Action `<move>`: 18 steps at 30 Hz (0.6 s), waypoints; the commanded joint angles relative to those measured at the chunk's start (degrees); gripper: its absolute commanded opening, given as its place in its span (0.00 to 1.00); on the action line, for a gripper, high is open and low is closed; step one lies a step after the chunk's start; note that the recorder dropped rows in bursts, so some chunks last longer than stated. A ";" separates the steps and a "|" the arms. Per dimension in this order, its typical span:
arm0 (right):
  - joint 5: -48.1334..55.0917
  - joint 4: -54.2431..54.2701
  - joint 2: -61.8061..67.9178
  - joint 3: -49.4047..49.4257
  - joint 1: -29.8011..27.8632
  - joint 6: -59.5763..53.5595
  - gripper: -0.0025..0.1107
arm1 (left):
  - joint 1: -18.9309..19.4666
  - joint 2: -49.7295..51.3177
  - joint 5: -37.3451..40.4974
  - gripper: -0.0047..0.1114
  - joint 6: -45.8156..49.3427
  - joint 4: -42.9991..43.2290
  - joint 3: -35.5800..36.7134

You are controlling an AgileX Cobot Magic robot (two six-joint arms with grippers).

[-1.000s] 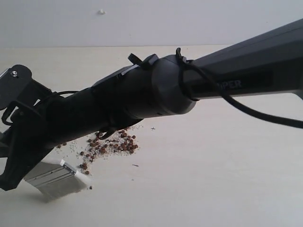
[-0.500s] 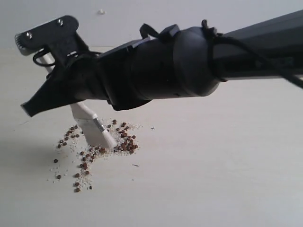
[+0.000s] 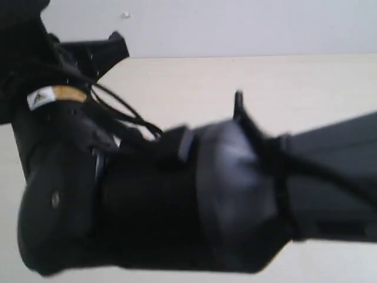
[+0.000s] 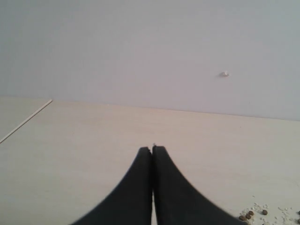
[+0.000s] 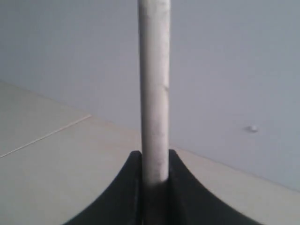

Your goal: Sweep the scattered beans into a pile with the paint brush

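Note:
My right gripper (image 5: pixel 155 157) is shut on the pale handle of the paint brush (image 5: pixel 154 84), which stands straight out between the jaws in the right wrist view; its ferrule and bristles are out of view. My left gripper (image 4: pixel 152 149) is shut with nothing in it, held above the table. A few reddish-brown beans (image 4: pixel 248 216) with white grains show at the edge of the left wrist view. In the exterior view the blurred black right arm (image 3: pixel 206 194) fills most of the frame and hides the pile and the brush.
The pale table (image 4: pixel 93 154) runs back to a grey wall (image 4: pixel 140 47) with a small white mark (image 4: pixel 225 73). A thin seam (image 4: pixel 26 121) crosses the table's far corner.
The right arm has swung close across the exterior camera. It now covers the beans and the brush head that showed half a second ago. The left gripper stays shut.

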 commanded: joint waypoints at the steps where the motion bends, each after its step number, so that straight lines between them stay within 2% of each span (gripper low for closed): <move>1: -1.78 -18.09 4.41 6.38 0.58 27.98 0.02 | 0.04 -0.37 0.02 0.04 0.02 -0.27 -0.05; 4: -6.35 -24.75 7.30 8.63 0.35 37.66 0.02 | 0.04 -0.37 0.14 0.04 0.02 -0.27 -0.05; 9: -6.24 -25.55 10.83 8.26 0.26 48.28 0.02 | 0.04 -0.37 1.61 0.04 0.02 -0.27 -0.05; 18: -7.03 -18.42 14.70 8.26 -0.01 53.30 0.02 | 0.04 -0.37 2.32 0.04 0.02 -0.27 -0.05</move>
